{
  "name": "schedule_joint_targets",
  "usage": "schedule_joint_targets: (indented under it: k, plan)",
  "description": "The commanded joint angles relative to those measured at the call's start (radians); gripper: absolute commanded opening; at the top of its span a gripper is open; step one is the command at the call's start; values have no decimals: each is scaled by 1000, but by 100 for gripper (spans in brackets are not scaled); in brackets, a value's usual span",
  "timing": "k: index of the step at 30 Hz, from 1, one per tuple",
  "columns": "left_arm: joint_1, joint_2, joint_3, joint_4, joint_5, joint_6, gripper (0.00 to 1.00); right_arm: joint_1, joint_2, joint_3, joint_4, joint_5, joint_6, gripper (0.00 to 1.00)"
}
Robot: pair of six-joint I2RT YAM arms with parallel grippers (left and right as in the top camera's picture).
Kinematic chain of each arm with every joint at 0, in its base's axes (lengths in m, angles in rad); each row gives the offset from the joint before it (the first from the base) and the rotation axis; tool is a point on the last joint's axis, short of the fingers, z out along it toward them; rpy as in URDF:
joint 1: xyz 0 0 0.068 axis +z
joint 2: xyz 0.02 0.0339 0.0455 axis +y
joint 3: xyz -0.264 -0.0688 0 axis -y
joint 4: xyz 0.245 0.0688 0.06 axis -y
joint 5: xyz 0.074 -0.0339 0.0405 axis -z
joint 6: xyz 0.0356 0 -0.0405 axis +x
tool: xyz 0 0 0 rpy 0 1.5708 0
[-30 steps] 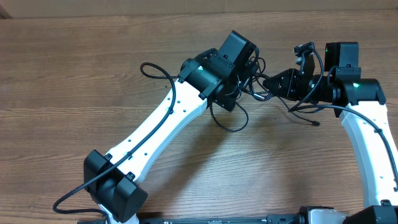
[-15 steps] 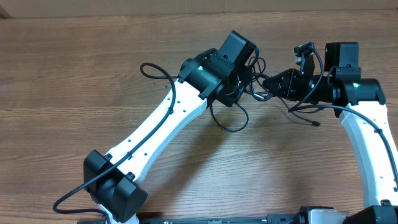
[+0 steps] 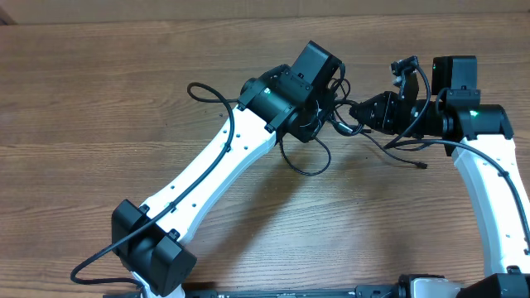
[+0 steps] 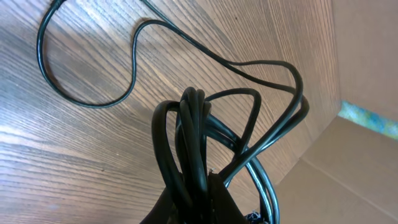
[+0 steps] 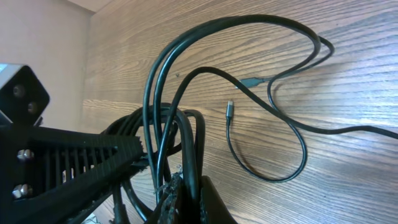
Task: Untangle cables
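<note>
Changing since a second ago: the left gripper [image 3: 330, 106] has gone from wide apart to clamped; both arms sit where they were, and a small loop of the black cables [image 3: 308, 168] between the two grippers has shifted slightly.
Left gripper: jaws narrow, pinched on a bunch of several cable strands at the bottom centre of the left wrist view.
Right gripper [image 3: 363, 110]: fully closed, gripping cable strands at the bottom centre of the right wrist view, just beside the left gripper.
Cables: tangled between the grippers in the upper centre of the overhead frame, with loops trailing onto the wooden table [image 3: 99, 99] below and to the right.
Silvery plug [image 5: 229, 107]: lying loose on the table, centre of the right wrist view.
</note>
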Motion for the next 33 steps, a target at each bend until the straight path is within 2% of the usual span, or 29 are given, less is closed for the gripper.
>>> schedule_joint_targets:
  k: [1, 6, 11, 19, 33]
  plan:
    - [18, -21, -5, -13, 9, 108, 4, 5, -1, 18, -3, 41, 2, 4]
    - [45, -21, -5, -35, 65, 138, 4, 5, -1, 18, -15, 69, -2, 4]
    - [88, -21, -5, -38, 133, 92, 4, 5, -1, 18, -53, 114, -7, 4]
    - [146, -21, -5, -29, 266, 82, 4, 5, 0, -20, -59, 154, -14, 4]
    - [193, -21, -5, -34, 392, 166, 4, 5, 0, -22, -72, 249, -17, 4]
